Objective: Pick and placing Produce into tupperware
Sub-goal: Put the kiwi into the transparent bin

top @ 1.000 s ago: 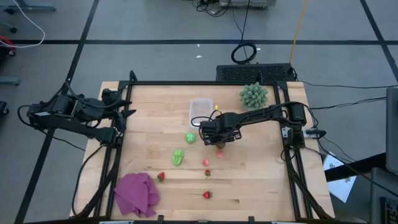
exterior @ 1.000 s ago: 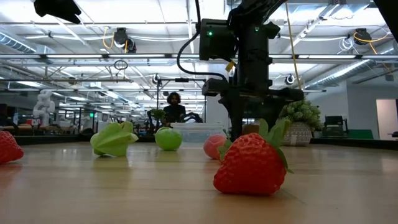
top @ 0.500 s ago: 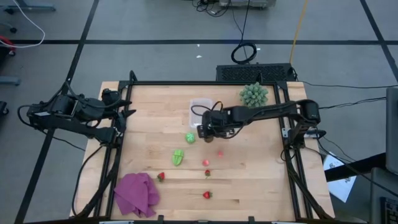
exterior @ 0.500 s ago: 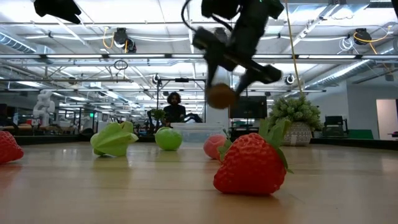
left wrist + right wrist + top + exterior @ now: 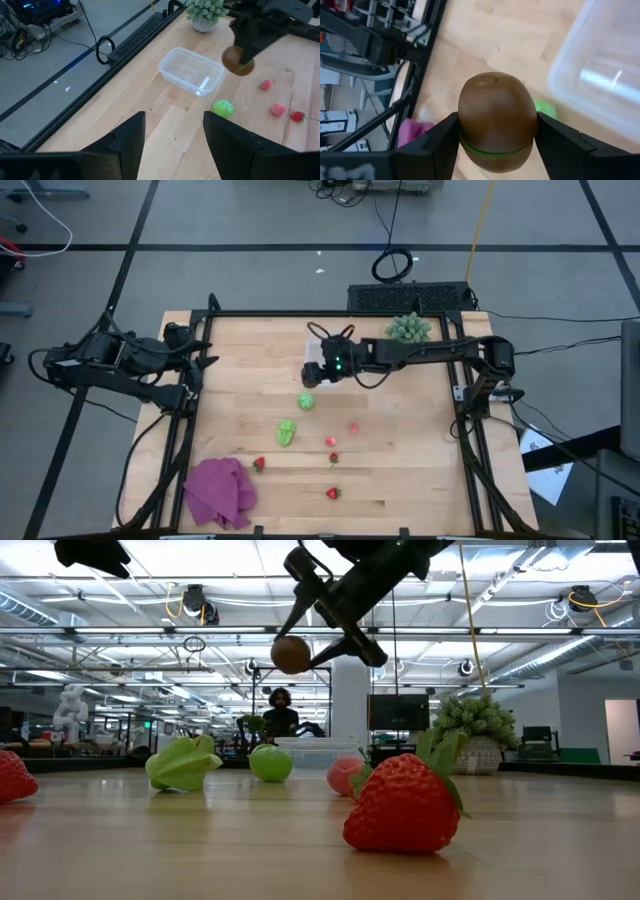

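We're holding the kiwi [image 5: 497, 120] clamped in the right gripper [image 5: 318, 372], upper centre of the high view. The tupperware [image 5: 191, 70] is sitting directly below; left arm idling far left.

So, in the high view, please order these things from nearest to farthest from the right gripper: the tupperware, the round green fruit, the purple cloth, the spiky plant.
The right gripper holds the kiwi.
1. Tupperware: directly at the gripper, partly under it.
2. Round green fruit: just toward the table's front.
3. Spiky plant: at the back right corner.
4. Purple cloth: at the front left corner.
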`<move>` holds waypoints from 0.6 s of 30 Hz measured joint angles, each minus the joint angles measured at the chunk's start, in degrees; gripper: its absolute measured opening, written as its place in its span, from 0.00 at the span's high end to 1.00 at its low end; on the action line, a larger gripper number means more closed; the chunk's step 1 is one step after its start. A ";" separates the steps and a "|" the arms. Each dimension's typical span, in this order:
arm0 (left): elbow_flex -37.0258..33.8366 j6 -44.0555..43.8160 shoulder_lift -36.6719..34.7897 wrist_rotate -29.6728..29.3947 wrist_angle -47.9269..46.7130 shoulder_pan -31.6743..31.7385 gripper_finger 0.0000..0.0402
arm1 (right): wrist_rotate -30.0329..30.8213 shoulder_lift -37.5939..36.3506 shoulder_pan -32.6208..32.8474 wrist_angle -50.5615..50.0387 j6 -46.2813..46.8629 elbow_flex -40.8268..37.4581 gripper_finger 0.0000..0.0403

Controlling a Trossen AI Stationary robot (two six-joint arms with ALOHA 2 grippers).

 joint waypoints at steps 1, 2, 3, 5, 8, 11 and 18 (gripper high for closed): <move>0.00 0.00 0.00 0.00 0.02 0.00 0.49 | -0.02 0.00 -0.63 -0.01 -0.46 0.00 0.45; 0.00 0.00 0.00 0.00 0.01 0.00 0.49 | -0.01 0.00 -1.29 -0.25 -1.13 0.00 0.45; 0.00 0.00 0.00 0.00 0.00 -0.01 0.49 | -0.02 0.00 -1.94 -0.22 -1.71 0.00 0.45; 0.00 0.00 0.00 0.00 0.00 -0.01 0.49 | -0.08 0.00 -3.16 -0.24 -2.70 0.00 0.45; 0.00 0.00 -0.01 0.00 0.01 0.01 0.49 | -1.20 -0.02 -4.66 -0.23 -4.02 0.00 0.45; 0.00 0.00 0.00 0.00 0.00 -0.01 0.49 | -1.68 -0.02 -5.62 -0.44 -5.51 0.00 0.45; 0.00 0.00 0.00 0.00 0.01 0.01 0.49 | -1.56 -0.02 -6.39 -5.64 -6.88 0.00 0.45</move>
